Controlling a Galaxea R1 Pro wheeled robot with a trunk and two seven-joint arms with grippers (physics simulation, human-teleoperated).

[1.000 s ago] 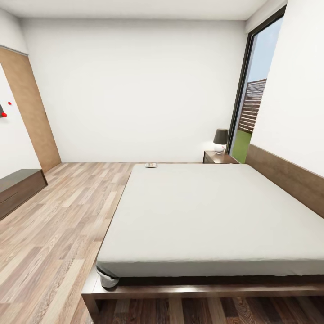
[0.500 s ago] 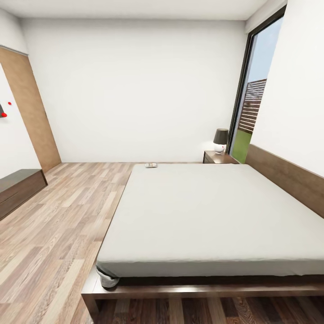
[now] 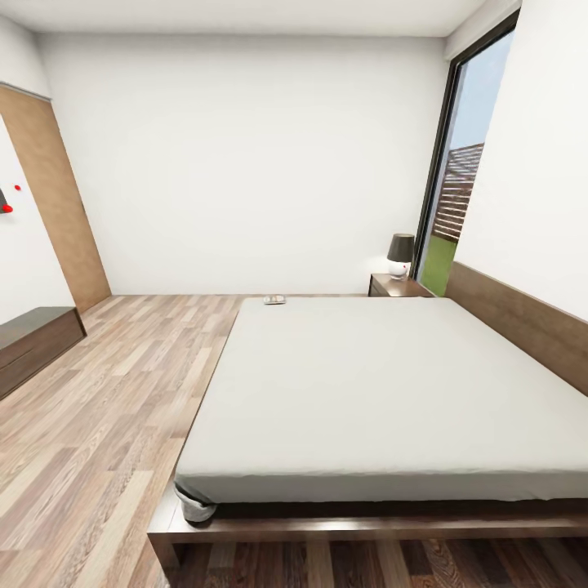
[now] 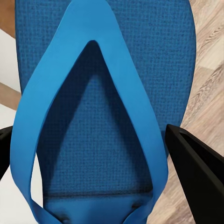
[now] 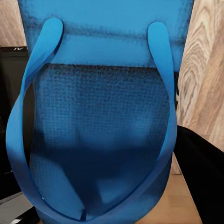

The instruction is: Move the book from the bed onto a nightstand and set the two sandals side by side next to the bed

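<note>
Bright, even daylight fills the white-walled bedroom (image 3: pixel 245 163), and it's coming in from the tall dark-framed window (image 3: pixel 461 171) on the right. Soft shadow sits under the low bed with the light grey mattress (image 3: pixel 384 392), darkening the mixed-tone wood plank floor (image 3: pixel 106 384) along the frame. No glare anywhere. Straight lines bow towards the corners, wide-lens style. The render is slightly soft and blocky. In both wrist views the bright blue sandal (image 4: pixel 102 116) and the other bright blue sandal (image 5: pixel 100 140) show grainy, shaded weave.
</note>
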